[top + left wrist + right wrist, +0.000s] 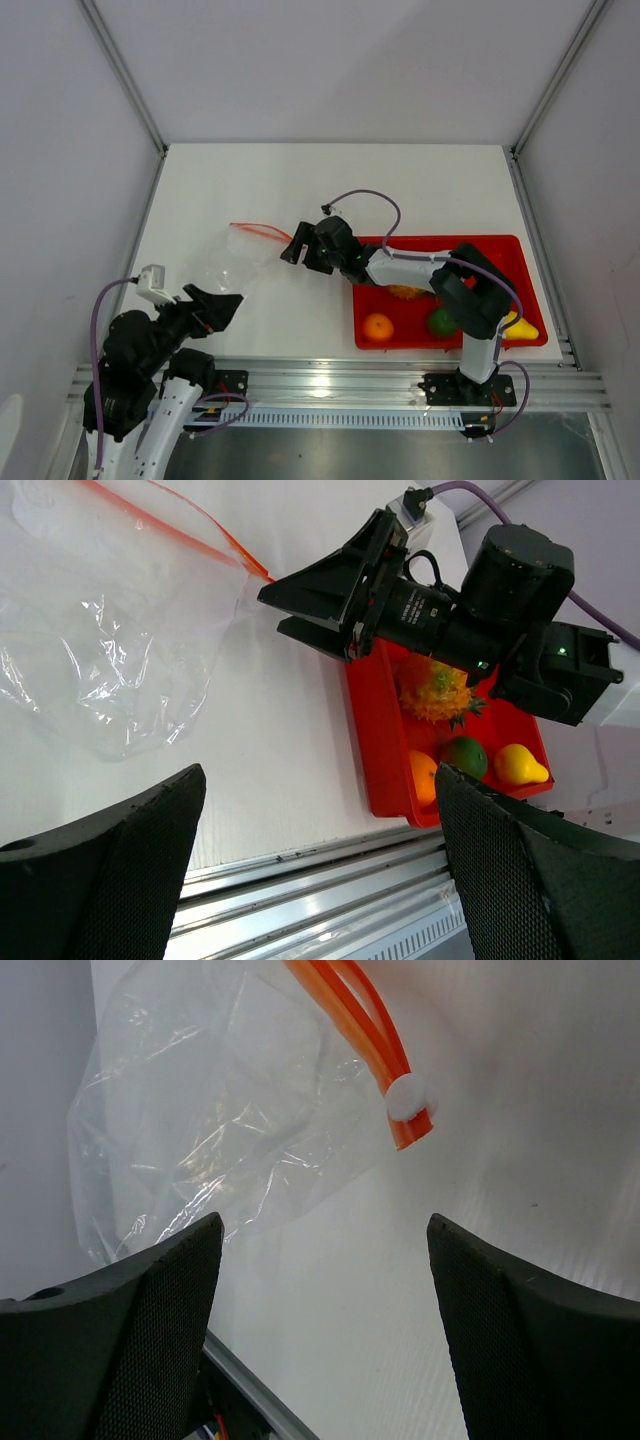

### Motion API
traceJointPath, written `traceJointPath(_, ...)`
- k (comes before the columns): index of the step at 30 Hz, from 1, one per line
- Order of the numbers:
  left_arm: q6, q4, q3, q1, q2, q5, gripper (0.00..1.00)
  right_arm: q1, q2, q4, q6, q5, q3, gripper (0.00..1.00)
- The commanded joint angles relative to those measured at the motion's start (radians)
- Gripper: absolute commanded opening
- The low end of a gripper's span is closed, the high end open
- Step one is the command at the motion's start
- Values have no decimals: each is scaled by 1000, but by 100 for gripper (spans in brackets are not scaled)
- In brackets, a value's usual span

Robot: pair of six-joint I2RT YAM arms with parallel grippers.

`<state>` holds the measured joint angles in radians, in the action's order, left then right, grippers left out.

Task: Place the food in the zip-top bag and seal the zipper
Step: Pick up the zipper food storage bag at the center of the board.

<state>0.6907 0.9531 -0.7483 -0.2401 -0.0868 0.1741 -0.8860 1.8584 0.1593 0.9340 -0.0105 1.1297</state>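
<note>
Our 2 hands spread wide
We see the left hand (218, 302) and right hand (293, 245) flanking the zip-top bag (225, 265) lying on the counter (300, 180); the food (405, 292) sits in the red tray (357, 315).

Clear bag (200, 1130), orange-red zipper (410, 1132)

A red tray (520, 272) lies flat on the white table (260, 190), in its near right part, close to the aluminium rail (330, 378) which runs along the near edge. Grey walls (350, 60) stand around the table on three sides.
</note>
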Motion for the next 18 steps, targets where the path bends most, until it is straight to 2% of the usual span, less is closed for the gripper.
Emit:
traceJointPath(1, -28, -10, 1, -2, 2, 22, 97, 8, -21, 77, -3, -37, -37, 84)
traceJointPath(3, -23, -22, 13, -2, 4, 33, 97, 25, -4, 179, -3, -2, -73, 84)
traceJointPath(12, -10, -22, 27, -2, 2, 71, 96, 71, 87, 324, 52, 46, -44, 83)
traceJointPath(16, -2, -24, 37, -2, 4, 96, 96, 84, 149, 332, 81, 64, 10, 76)
traceJointPath(18, -3, -28, 29, -2, -1, 110, 96, 87, 177, 344, 89, 70, 25, 69)
